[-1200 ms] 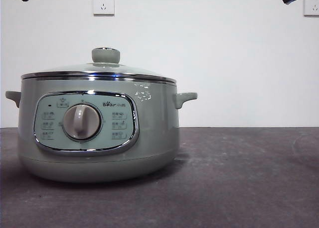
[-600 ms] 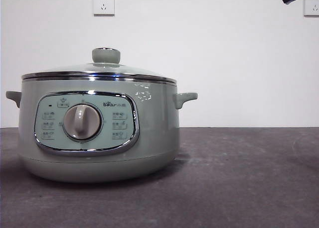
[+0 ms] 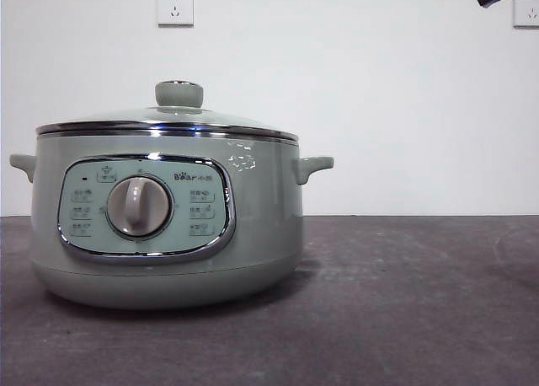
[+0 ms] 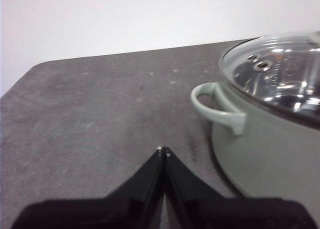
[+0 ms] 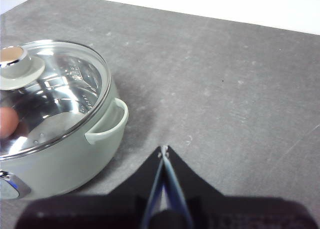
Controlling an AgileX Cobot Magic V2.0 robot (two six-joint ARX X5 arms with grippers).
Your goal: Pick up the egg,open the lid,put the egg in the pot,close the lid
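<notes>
Inside pot (image 5: 75, 164), reddish blur, perhaps egg (image 5: 7, 121)

The only readable text is the brand "Bear", on the pot (image 3: 168, 217) front, at the top of its control panel (image 3: 145, 207), just above and right of the dial (image 3: 138, 206).
</notes>
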